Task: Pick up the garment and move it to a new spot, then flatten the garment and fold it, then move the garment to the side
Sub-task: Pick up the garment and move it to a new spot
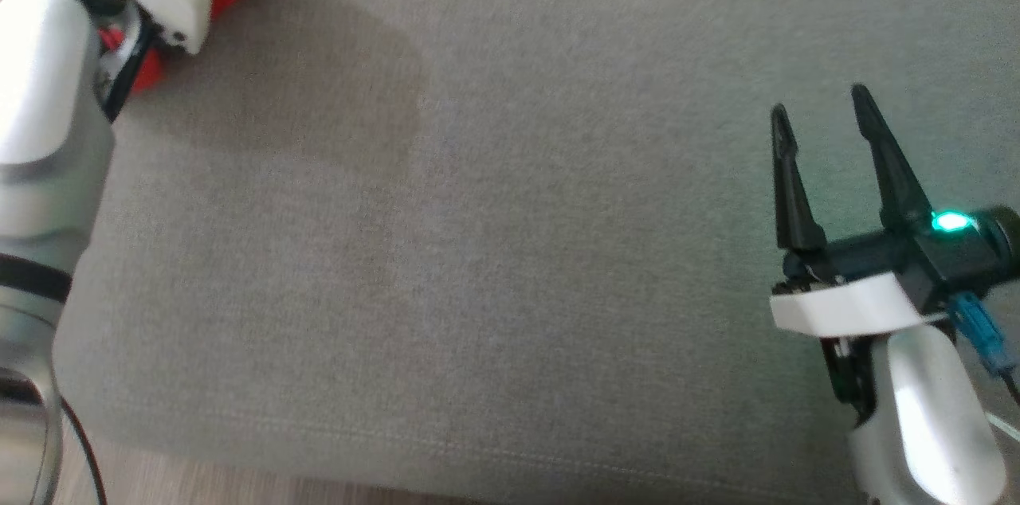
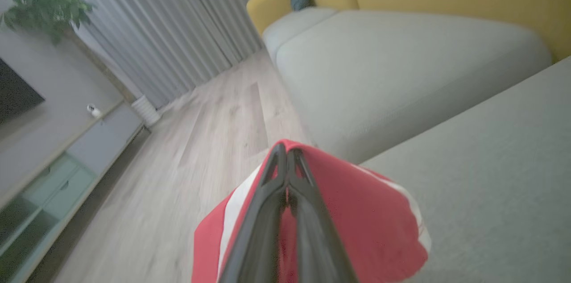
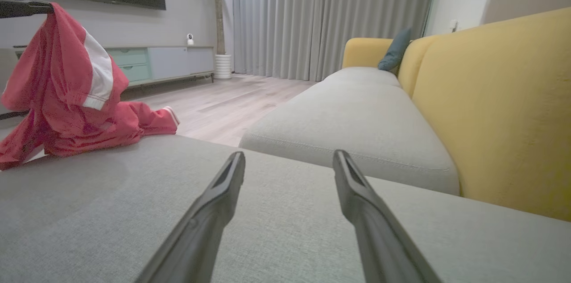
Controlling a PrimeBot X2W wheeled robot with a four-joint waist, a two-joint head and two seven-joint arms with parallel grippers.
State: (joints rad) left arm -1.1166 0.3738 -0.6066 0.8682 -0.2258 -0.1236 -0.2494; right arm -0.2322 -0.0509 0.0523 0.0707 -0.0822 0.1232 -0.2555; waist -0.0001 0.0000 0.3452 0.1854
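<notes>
Now we have our left gripper [image 2: 287, 151] pressed together on the red garment [image 2: 366, 220], with a fold of cloth pinched right at the tips. In the head view the garment sits in the upper left corner of the frame. It is half hidden behind our left arm [image 1: 48, 131], at the edge of the grey seat [image 1: 510, 250].

At the upper left of the right wrist view, one corner hangs lifted from those fingers. The rest trails down and lies crumpled on the seat, and a white-trimmed end stretches toward the middle of the frame.

Our right gripper [image 1: 821, 103] sits at the lower right of the head view, fingers spread, holding nothing, well apart from the cloth.

So here is the relation that matters: the garment lies far to the left, with the whole bare seat between it and the right gripper. The left arm is the near one and has the grip. We judge the carry should run from that upper left corner toward the open middle of the seat, and the trailing cloth will likely drag along.
</notes>
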